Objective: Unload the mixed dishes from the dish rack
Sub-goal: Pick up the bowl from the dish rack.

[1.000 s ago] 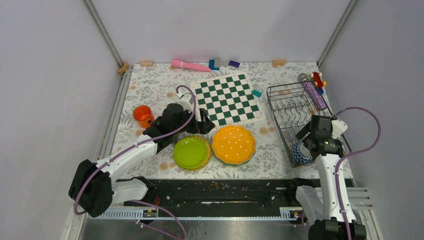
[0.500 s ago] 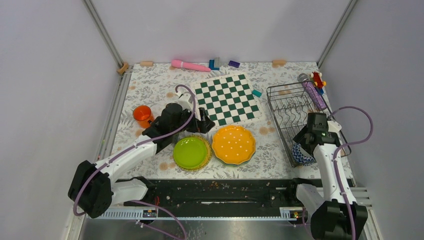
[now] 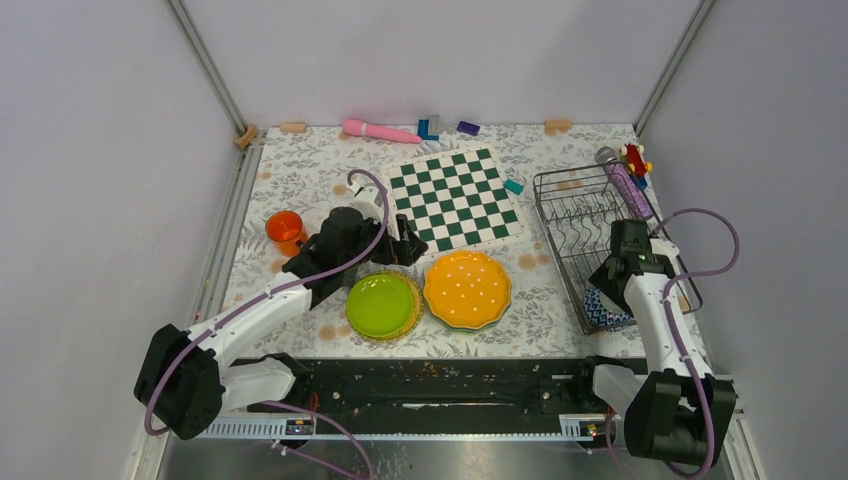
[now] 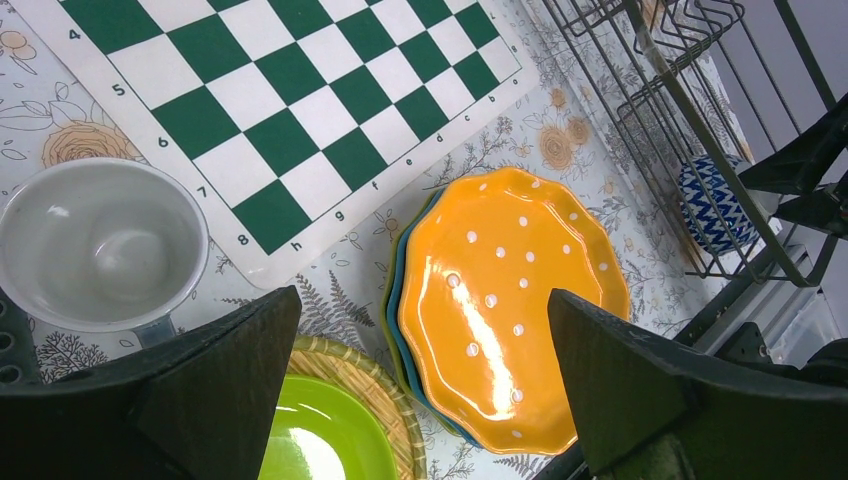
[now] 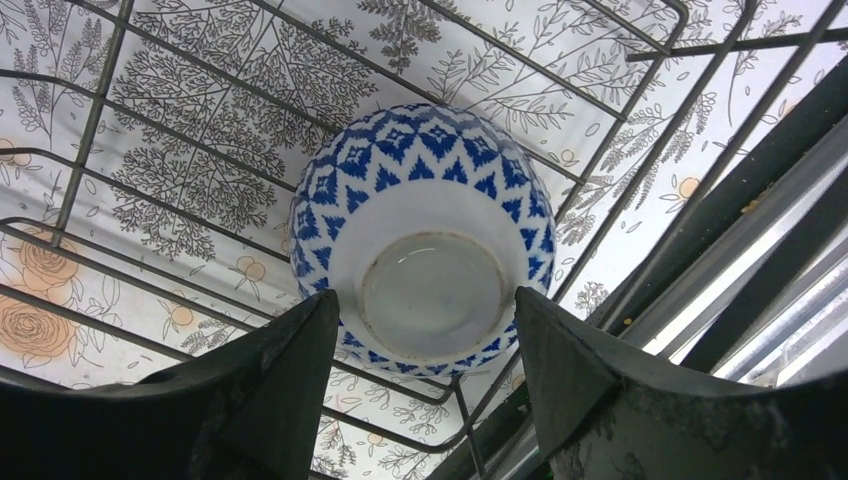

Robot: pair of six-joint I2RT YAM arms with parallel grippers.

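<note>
The dark wire dish rack [image 3: 580,215] stands at the right. It holds one blue-and-white patterned bowl [image 3: 603,308], upside down in its near corner. My right gripper [image 3: 612,283] is open just above that bowl [image 5: 420,235], with a finger on each side of its base. My left gripper [image 3: 405,248] is open and empty. It hovers behind and left of the orange dotted plate [image 4: 510,300], which is stacked on a teal plate [image 4: 405,300]. A lime-green plate [image 3: 381,305] lies on a woven mat. A white cup [image 4: 100,245] and an orange cup [image 3: 285,227] stand to the left.
A green-and-white chessboard [image 3: 455,197] lies mid-table. A purple tube [image 3: 631,190] and a red toy [image 3: 634,157] sit behind the rack. A pink wand [image 3: 380,131] and small blocks [image 3: 430,128] lie along the back wall. The rack's wires [image 5: 150,90] surround the bowl.
My right gripper has moved slightly forward and down over the patterned bowl in the rack. The left arm has barely moved.
</note>
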